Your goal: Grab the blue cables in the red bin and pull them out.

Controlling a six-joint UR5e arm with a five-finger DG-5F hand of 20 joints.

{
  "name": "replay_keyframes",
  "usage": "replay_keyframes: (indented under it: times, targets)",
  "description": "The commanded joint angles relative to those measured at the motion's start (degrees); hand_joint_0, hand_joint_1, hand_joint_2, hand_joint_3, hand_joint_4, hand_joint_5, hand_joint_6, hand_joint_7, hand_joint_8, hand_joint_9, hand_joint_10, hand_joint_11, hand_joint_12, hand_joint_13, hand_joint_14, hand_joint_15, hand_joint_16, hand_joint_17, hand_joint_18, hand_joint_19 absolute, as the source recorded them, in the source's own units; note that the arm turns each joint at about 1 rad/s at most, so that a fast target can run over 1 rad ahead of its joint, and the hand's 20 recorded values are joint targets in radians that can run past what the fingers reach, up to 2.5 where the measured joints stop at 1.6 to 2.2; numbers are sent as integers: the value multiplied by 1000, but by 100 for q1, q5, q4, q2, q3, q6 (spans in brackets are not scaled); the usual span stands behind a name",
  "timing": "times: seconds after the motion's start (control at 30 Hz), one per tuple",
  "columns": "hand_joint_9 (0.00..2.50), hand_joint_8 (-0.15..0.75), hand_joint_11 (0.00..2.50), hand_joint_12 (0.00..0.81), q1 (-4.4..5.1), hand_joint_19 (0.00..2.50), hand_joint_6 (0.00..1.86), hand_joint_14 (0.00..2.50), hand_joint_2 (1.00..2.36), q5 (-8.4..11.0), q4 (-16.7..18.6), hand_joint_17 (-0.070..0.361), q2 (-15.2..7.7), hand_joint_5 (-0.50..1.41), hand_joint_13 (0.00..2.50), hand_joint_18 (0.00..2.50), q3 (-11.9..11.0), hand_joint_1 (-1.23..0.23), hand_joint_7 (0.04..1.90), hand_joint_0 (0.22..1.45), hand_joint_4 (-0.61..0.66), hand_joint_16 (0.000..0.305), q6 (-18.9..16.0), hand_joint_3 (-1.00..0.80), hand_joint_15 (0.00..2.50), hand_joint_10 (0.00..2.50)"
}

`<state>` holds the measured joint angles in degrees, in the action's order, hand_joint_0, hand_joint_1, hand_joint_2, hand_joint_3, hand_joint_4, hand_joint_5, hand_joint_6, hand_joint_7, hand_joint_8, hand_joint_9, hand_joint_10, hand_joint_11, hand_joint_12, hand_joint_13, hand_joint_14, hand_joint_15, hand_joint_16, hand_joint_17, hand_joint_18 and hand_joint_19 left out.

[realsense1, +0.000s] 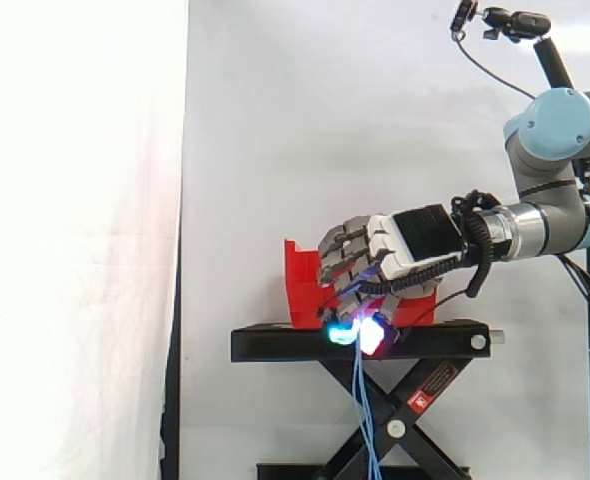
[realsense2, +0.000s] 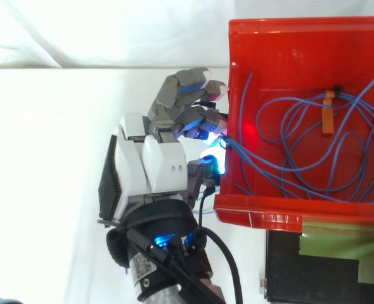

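From the side I see the hand (realsense1: 375,250) in front of the red bin (realsense1: 300,290), fingers curled downward, with the glowing fingertips (realsense1: 343,335) low at the front edge of the black surface (realsense1: 275,345) that carries the bin. The blue cables (realsense1: 362,400) hang from those fingertips, past the edge and down in front of the legs below. The hand is clenched on those strands, pinching them between curled fingers and thumb, though the glow makes the exact contact hard for me to read.

From above, the hand sits just outside one bin wall. A few strands climb over that wall into the fingers, while the rest lie in loose loops on the bin floor, bundled by an orange tie (realsense2: 328,117) near the far side.
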<state>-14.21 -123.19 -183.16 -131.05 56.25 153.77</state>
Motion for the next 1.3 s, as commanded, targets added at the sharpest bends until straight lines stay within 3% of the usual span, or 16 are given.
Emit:
replay_keyframes:
  times: [0.0, 0.27, 0.57, 0.73, 0.9, 1.0, 1.27]
  targets:
    - [1288, 182, 977, 295, 15, 738, 9, 27, 1000, -3, -1, 82, 0, 1091, 979, 620, 0, -822, 879, 884, -18, 36, -9, -1000, 700, 31]
    - [1297, 192, 974, 300, 24, 733, 2, 25, 1000, -21, -18, 81, 0, 1103, 987, 628, 0, -786, 929, 904, 20, 36, -71, -1000, 696, 30]
    - [1310, 204, 974, 296, 59, 722, 84, 26, 1000, -29, -475, 82, 79, 1093, 992, 639, -9, -777, 901, 908, 35, 36, -317, -1000, 695, 29]
    - [1312, 202, 983, 300, 94, 722, 89, 26, 1000, -38, -493, 82, 79, 1092, 994, 642, -9, -776, 898, 912, 36, 36, -440, -1000, 691, 31]
    - [1312, 199, 984, 300, 156, 722, 95, 27, 1000, -38, -502, 82, 79, 1092, 994, 643, -9, -775, 898, 914, 36, 36, -862, -1000, 692, 29]
    - [1313, 205, 987, 299, 235, 722, 96, 26, 1000, -47, -502, 82, 79, 1093, 994, 643, -17, -776, 891, 915, 37, 36, -1310, -1000, 691, 30]
    - [1315, 204, 989, 300, 358, 722, 92, 26, 1000, -47, -493, 82, 132, 1094, 995, 644, -9, -778, 895, 917, 45, 36, -1855, -1000, 692, 30]
